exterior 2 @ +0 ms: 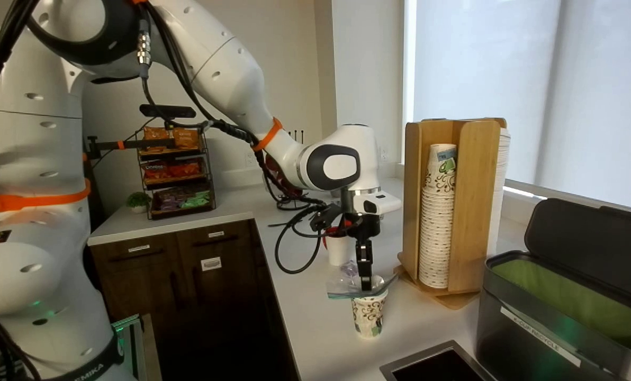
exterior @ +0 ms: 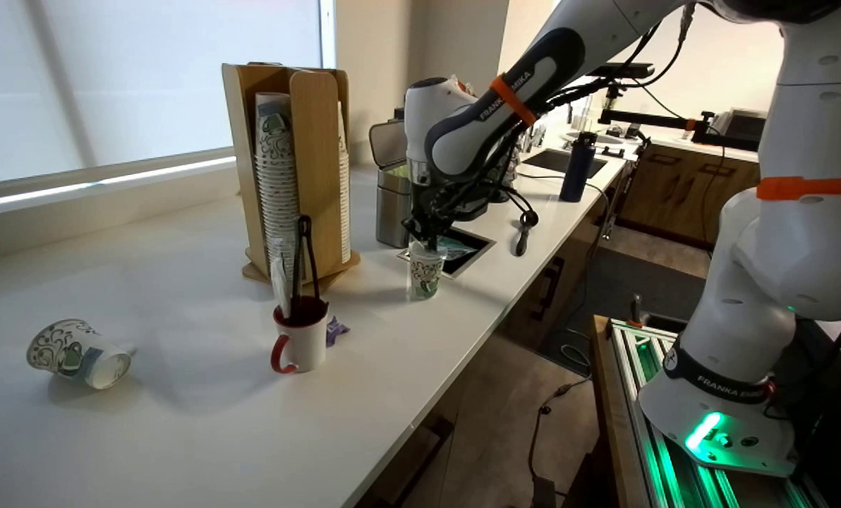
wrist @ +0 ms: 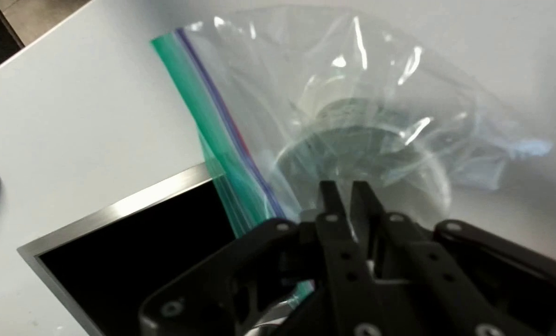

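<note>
My claw (wrist: 344, 187) at the top of a paper cup (exterior 2: 369, 317), nearly pressed together with a thin gap, I can't tell if it pinches the clear bag (wrist: 296, 58), bag draped over the cup, cup standing up on the white counter (exterior: 216, 437)

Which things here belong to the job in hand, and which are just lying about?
Seemingly in the job:
upright paper cup
clear zip bag, draped over that cup's mouth
gripper, right at the bag

Probably just lying about:
tipped paper cup
red-handled mug
wooden cup rack
open bin
dark blue bottle
</note>
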Action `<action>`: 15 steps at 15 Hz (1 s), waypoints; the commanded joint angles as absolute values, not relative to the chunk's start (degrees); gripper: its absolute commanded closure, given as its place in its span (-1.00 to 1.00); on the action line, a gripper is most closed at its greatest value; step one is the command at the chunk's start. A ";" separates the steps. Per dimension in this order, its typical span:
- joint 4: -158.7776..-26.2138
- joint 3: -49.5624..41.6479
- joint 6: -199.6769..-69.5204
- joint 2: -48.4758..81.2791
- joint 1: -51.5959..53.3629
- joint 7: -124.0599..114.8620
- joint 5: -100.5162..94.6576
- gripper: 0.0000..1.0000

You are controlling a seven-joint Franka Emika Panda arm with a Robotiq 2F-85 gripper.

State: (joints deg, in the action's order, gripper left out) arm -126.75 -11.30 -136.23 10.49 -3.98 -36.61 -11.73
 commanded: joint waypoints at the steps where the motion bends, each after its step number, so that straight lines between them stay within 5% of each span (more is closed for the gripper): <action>1: -127.30 -10.75 -137.00 11.47 -4.18 -35.66 -10.38 1.00; 15: -124.48 -11.23 -134.86 18.25 -3.72 -36.46 -9.91 1.00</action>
